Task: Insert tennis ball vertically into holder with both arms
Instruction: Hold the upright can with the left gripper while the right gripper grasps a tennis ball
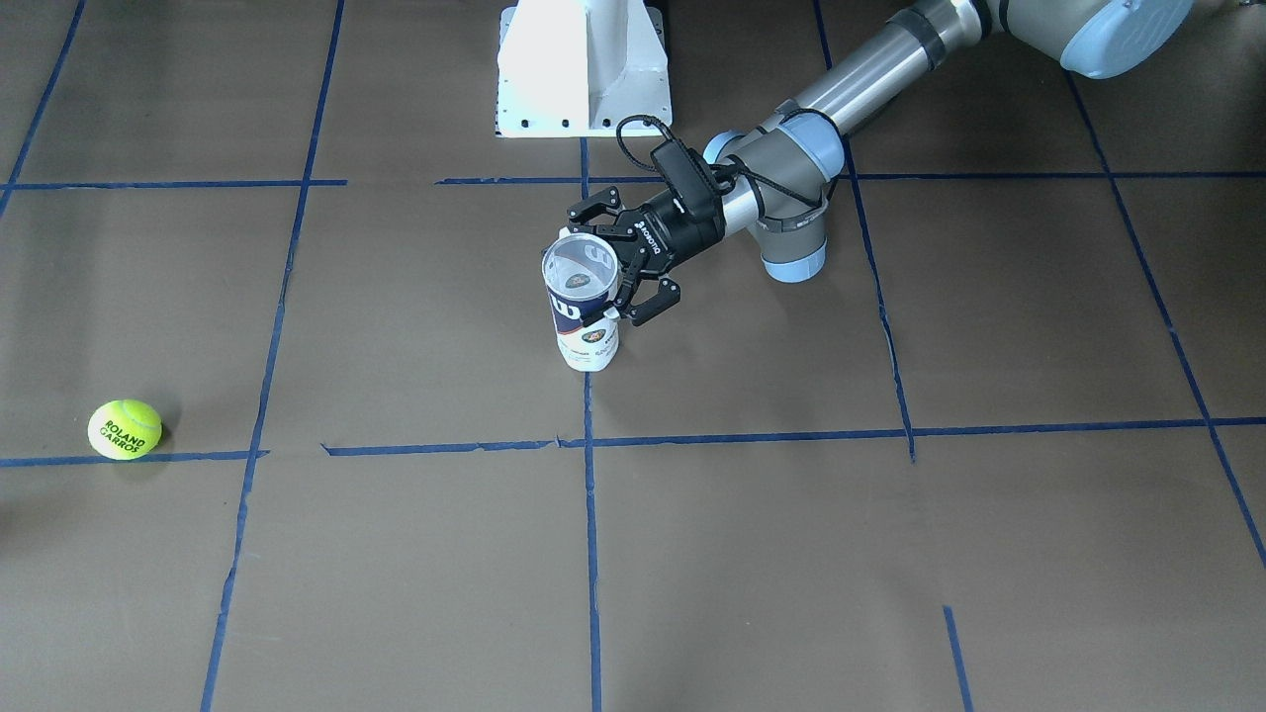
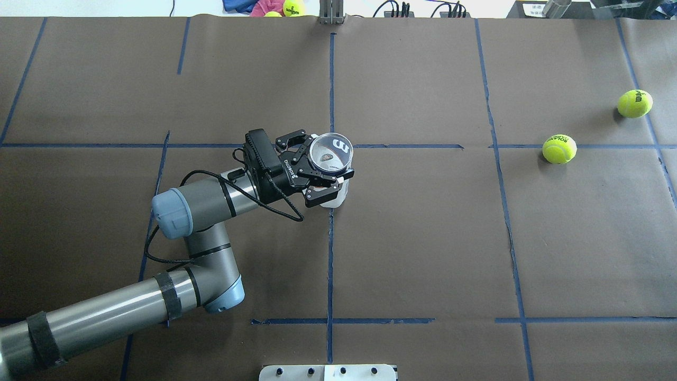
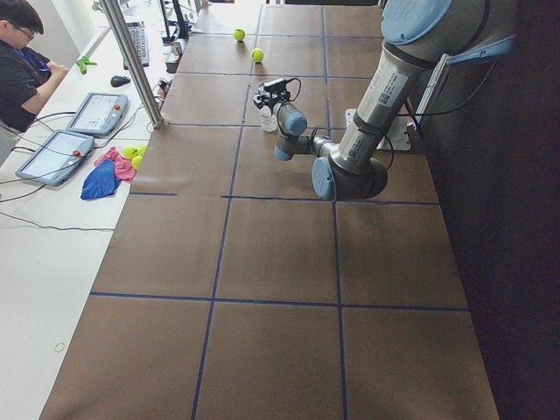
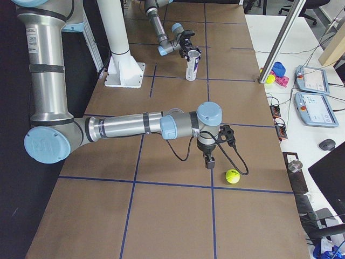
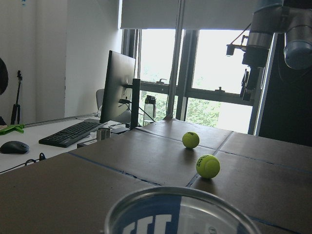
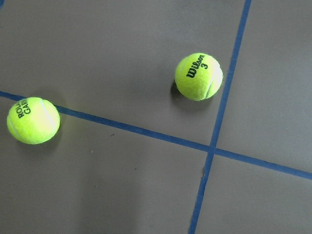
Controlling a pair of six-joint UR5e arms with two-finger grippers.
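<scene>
Left pincer (image 1: 611,265) is around the tube (image 1: 586,331); right pincer (image 4: 209,161), cannot tell. Coming down off-centre, it could knock the ball (image 4: 232,176) rolling.

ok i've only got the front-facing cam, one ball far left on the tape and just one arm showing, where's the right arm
Observer: The right arm is out past your left edge. Its pincer hangs above the table, touching nothing.
Operator: any balls besides my roland garros one
Observer: Yes. A second ball, Wilson print showing, lies farther from the robot than the roland garros ball and outside your frame.
Operator: can the right wrist cam see them
Observer: It sees both. The second ball sits beside a tape crossing, and the other one sits on the tape line at that view's left.
</scene>
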